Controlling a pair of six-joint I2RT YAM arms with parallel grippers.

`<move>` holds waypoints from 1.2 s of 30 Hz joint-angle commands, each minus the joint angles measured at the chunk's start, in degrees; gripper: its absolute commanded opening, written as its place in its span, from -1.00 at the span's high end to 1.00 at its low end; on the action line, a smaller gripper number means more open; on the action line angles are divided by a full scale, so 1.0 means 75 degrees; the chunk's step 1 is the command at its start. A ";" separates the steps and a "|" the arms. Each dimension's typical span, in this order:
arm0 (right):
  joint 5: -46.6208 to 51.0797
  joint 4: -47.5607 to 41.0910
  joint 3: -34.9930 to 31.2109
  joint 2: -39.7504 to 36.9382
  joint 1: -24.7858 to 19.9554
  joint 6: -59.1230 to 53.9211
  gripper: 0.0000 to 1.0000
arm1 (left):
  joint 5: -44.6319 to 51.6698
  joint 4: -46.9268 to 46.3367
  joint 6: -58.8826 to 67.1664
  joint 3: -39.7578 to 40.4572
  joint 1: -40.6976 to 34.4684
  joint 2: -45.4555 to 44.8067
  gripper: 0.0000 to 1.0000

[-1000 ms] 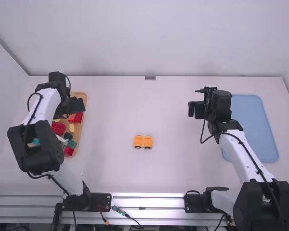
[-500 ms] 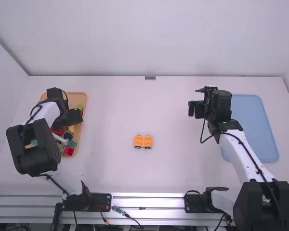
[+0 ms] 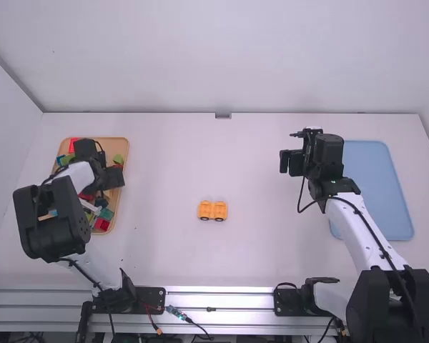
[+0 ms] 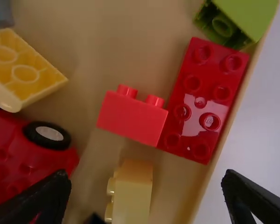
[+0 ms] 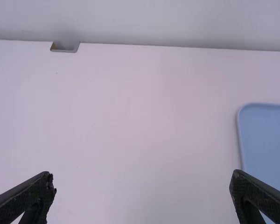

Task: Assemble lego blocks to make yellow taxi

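- Two trays are seen: tan tray [image 3: 111, 147] at nine o'clock, blue tray [image 3: 372, 186] at three.
- One orange wheeled piece [image 3: 206, 209] is seen.
- In left wrist view, two yellow blocks [image 4: 133, 193], two wheelless red blocks [image 4: 130, 116] are counted.

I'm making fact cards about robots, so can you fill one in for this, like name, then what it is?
Tan tray: left side, holds lots of blocks
Blocks in it: long red block, short red block, green block, red wheeled piece
Blue tray: right side
Between the trays: orange-yellow wheeled piece
Left end effector: open, over the tan tray
Right end effector: open, beside the blue tray
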 commanded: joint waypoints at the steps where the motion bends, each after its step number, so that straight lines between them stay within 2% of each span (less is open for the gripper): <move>1: -0.0015 -0.0038 0.0242 0.0023 0.0023 0.0044 -0.98 | 0.0029 0.0009 0.0102 -0.0108 0.0017 -0.0215 -0.79; 19: -0.0015 -0.0041 0.0242 0.0023 0.0020 0.0023 -0.98 | 0.0230 0.0513 0.0192 -0.0157 0.0082 0.0173 -0.80; 32: -0.0017 -0.0038 0.0242 0.0023 0.0023 0.0020 -0.98 | 0.0198 0.0256 0.0210 -0.0157 0.0093 0.0484 -0.83; 33: -0.0017 -0.0038 0.0242 0.0023 0.0023 0.0023 -0.97 | 0.0198 0.0236 0.0210 -0.0157 0.0093 0.0484 -0.83; 34: -0.0017 -0.0038 0.0242 0.0023 0.0023 0.0023 -0.98 | 0.0195 0.0152 0.0213 -0.0157 0.0093 0.0484 -0.69; 36: -0.0015 -0.0038 0.0242 0.0023 0.0023 0.0023 -0.98 | -0.0064 0.0041 0.0088 -0.0157 0.0087 0.0484 -0.67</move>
